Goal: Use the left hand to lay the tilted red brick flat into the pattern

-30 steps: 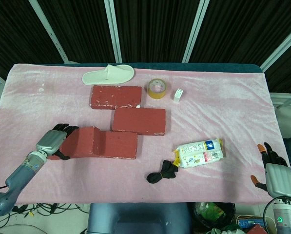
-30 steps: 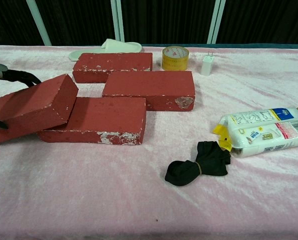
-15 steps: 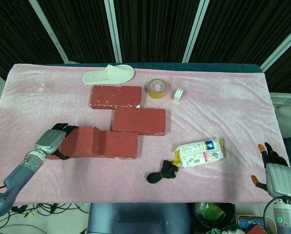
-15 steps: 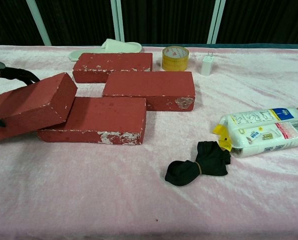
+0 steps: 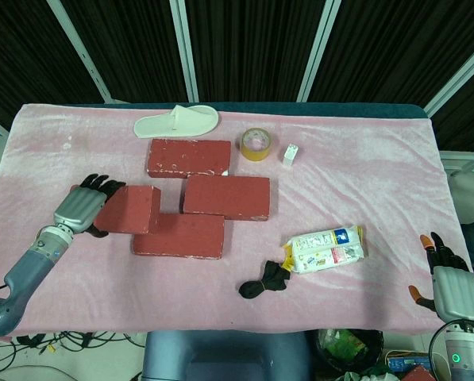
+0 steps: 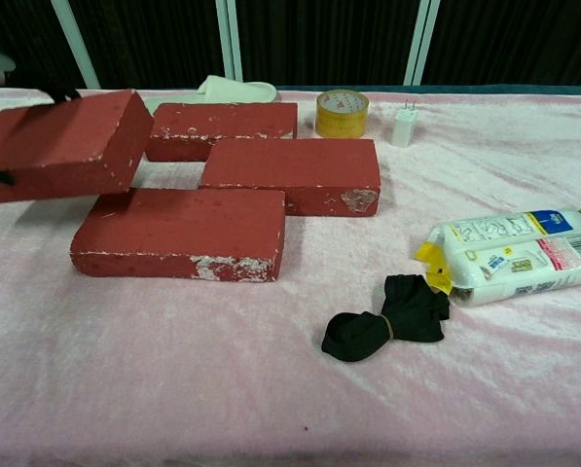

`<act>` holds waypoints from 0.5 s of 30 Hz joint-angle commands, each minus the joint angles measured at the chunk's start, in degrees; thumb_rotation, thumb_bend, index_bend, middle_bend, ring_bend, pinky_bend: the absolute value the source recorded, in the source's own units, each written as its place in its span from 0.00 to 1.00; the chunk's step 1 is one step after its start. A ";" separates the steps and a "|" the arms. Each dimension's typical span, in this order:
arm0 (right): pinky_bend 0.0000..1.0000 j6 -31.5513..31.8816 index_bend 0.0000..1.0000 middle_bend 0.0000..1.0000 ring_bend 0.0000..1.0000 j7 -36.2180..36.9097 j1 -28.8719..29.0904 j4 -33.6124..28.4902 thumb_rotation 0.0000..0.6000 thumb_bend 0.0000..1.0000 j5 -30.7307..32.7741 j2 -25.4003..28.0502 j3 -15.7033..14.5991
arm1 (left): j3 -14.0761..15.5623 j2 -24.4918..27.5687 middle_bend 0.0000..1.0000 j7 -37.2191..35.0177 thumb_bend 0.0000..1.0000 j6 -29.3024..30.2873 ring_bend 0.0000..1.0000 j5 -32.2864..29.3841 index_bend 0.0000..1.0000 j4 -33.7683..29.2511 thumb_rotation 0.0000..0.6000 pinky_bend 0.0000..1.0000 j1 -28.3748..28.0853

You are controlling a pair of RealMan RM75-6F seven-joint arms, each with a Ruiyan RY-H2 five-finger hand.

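Four red bricks were in view, and one of them had come up off its neighbour. A second before it leaned on the left end of the near brick; now we held it clear of the pink cloth, near the table's left edge, its right end overlapping the near brick's far-left corner in the head view. The chest view showed it raised and close to level, no longer propped at a slant. Our left hand gripped the brick's left end, fingers wrapped over the top edge. Our right hand hung at the table's near-right corner, fingers spread, holding nothing.

The middle brick and the far brick lay flat in a stepped row towards the slipper. We judged that the lift had freed the brick for placing; it still needed lowering flat onto the cloth, probably left of the near brick to continue the steps.
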 commanded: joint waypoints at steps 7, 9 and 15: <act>0.20 -0.16 0.08 0.01 0.12 -0.09 0.06 -0.01 1.00 0.15 0.49 -0.08 0.14 | -2.65 -1.17 0.22 10.10 0.16 -8.50 0.00 -14.68 0.19 4.93 1.00 0.00 -10.26; 0.20 -0.20 0.07 0.01 0.12 0.01 0.05 -0.01 1.00 0.15 0.69 -0.05 0.22 | -2.17 -2.37 0.22 11.88 0.16 -9.86 0.00 -17.15 0.19 6.52 1.00 0.00 -12.06; 0.20 -0.34 0.08 0.01 0.12 0.05 0.11 0.01 1.00 0.15 0.83 -0.04 0.25 | -1.26 -6.89 0.23 15.55 0.16 -10.63 0.00 -24.38 0.19 11.47 1.00 0.00 -16.51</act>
